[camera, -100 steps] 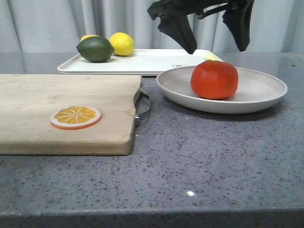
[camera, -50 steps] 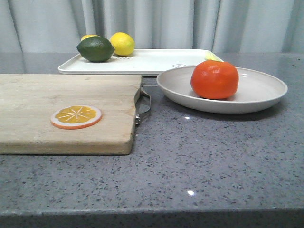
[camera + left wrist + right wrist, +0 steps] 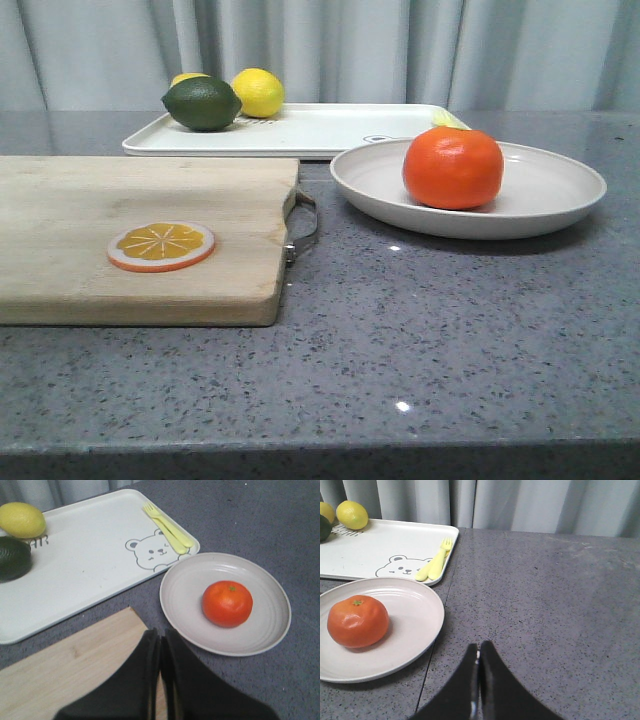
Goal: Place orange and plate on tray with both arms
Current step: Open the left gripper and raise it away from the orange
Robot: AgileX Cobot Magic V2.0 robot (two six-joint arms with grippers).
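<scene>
Right, nearest the robot there's only bare grey counter, then the board (image 3: 140,235) on the left with an orange slice (image 3: 160,246) lying on it — neither has any part in this job. Just beyond, to the right, sits the plate (image 3: 545,190), flat on the counter, with the orange (image 3: 453,167) resting in it a little left of centre. Behind that is the tray (image 3: 300,130), its near edge just beside the plate's far rim, carrying a lime (image 3: 201,103) and two lemons (image 3: 257,92) at its left end and a yellow fork (image 3: 167,530) at the right, with plenty of bare surface between. Neither arm shows from the front. The left gripper (image 3: 160,652) hangs above the board's corner with its jaws pressed together on nothing; the right gripper (image 3: 478,667) hovers over open counter beside the plate, jaws likewise closed and empty. So by my reading only the orange has been set in the plate so far — orange and plate are both off the tray, and the rest of the task remains: getting hold of them and setting them on that bare middle stretch.
</scene>
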